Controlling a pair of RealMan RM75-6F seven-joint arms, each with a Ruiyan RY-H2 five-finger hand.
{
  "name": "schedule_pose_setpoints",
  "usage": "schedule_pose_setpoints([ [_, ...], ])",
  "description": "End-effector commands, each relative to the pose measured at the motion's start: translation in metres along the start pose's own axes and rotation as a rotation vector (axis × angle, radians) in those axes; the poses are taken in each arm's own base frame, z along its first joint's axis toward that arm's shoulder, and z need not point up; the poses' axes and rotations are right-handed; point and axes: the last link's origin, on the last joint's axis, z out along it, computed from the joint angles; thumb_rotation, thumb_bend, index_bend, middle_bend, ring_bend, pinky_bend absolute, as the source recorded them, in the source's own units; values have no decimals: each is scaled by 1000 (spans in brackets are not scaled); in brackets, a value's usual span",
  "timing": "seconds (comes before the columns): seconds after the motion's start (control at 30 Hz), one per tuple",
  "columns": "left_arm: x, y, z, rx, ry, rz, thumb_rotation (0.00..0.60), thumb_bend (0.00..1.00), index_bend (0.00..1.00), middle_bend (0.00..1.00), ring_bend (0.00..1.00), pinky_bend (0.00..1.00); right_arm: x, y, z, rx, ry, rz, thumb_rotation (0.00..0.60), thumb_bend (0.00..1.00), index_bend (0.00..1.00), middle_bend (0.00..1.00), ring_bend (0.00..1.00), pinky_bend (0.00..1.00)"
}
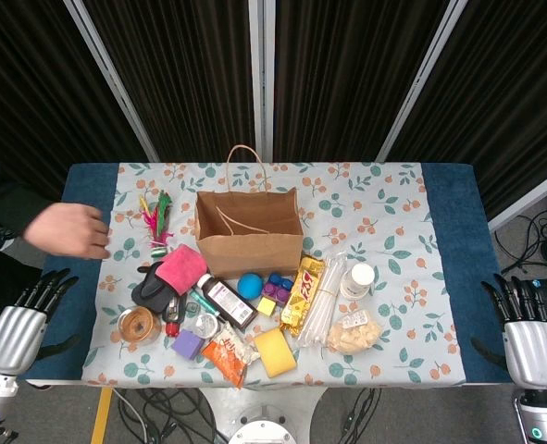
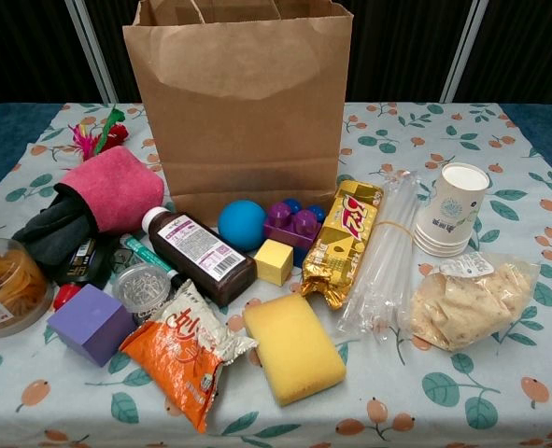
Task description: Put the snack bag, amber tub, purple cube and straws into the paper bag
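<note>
head view showed the left hand (image 1: 20, 328) at the near left table edge and the right hand (image 1: 530, 338) at the near right edge, each with fingers straight, slightly apart and holding nothing. well ahead of both sets of fingertips, between them, the paper bag (image 1: 248, 231) stood upright and open-topped on the floral tablecloth (image 1: 393, 222). the amber tub (image 1: 138, 325) lay nearest the left fingers, with the purple cube (image 1: 188, 344) and orange snack bag (image 1: 225, 356) just beyond it toward the middle. the straws (image 1: 321, 301) lay nearer the right fingers. a person's hand (image 1: 69, 229) rested ahead of the left fingers.

chest view showed neither hand. the paper bag (image 2: 243, 103) stood behind the clutter; amber tub (image 2: 7, 283) at the left edge, purple cube (image 2: 91, 322) touching the snack bag (image 2: 187, 359), straws (image 2: 385, 252) beside the gold wafer pack (image 2: 344, 243).
</note>
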Motion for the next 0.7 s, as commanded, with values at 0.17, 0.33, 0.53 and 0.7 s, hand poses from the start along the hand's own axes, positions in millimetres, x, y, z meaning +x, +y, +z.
schedule_pose_setpoints([
  [0.17,-1,0,-1,3,-4,-2,600,95,174,192,126,209,-1,0,0,0,-7,0,600,0,141,76,0,0],
  [0.33,0,1,0,-2,-8,2,600,95,174,192,126,209,-3,0,2,0,-21,3,600,0,141,76,0,0],
  [0.53,-3,1,4,-5,-25,1,600,95,174,192,126,209,-6,-9,27,21,-87,18,600,0,141,84,0,0],
  [0.7,-11,-1,6,-2,-40,-6,600,95,174,192,126,209,-7,-33,72,70,-198,97,600,3,140,127,13,16],
])
